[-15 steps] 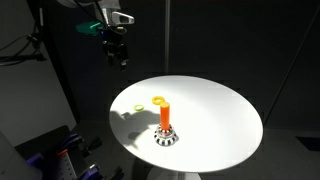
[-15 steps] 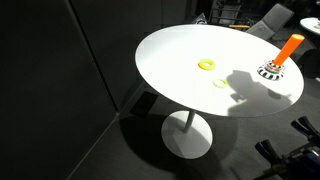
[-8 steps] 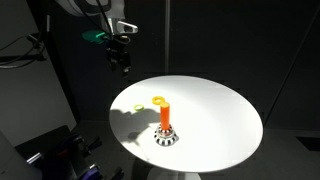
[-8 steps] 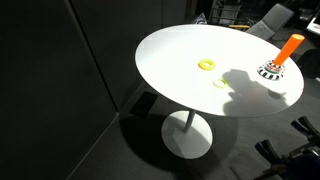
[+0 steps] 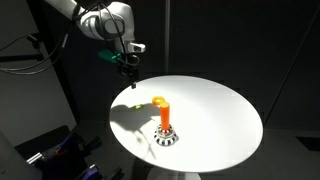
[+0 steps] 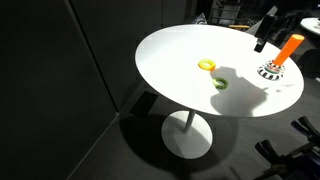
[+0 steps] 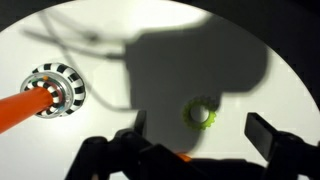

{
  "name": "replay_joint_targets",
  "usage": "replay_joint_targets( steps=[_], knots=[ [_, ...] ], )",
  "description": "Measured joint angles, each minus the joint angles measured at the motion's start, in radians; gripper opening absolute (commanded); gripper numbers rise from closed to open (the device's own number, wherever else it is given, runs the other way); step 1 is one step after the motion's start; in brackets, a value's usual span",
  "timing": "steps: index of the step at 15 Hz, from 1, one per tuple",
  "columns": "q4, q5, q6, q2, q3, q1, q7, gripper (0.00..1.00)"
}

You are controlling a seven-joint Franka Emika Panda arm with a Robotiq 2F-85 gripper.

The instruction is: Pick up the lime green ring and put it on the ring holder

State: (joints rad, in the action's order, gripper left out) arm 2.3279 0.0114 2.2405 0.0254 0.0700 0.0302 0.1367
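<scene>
The lime green ring (image 7: 201, 113) lies flat on the white table (image 6: 170, 55), inside the arm's shadow and well apart from the ring holder (image 7: 52, 90). In the wrist view I see it framed between the two spread fingers (image 7: 264, 135). The gripper (image 7: 200, 135) is released and grasps nothing. In an exterior view it hangs above the table, clear of the surface. A yellow-orange ring (image 6: 206, 65) lies near the green one. The holder stands upright.
</scene>
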Motion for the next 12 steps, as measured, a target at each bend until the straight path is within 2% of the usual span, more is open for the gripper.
replay_joint_targets(
  steps=[7,12],
  knots=[
    [-0.093,0.007,0.125,-0.200,0.002,0.040,0.038,1.00],
    [-0.155,0.007,0.174,-0.314,-0.003,0.060,0.039,1.00]
  ],
)
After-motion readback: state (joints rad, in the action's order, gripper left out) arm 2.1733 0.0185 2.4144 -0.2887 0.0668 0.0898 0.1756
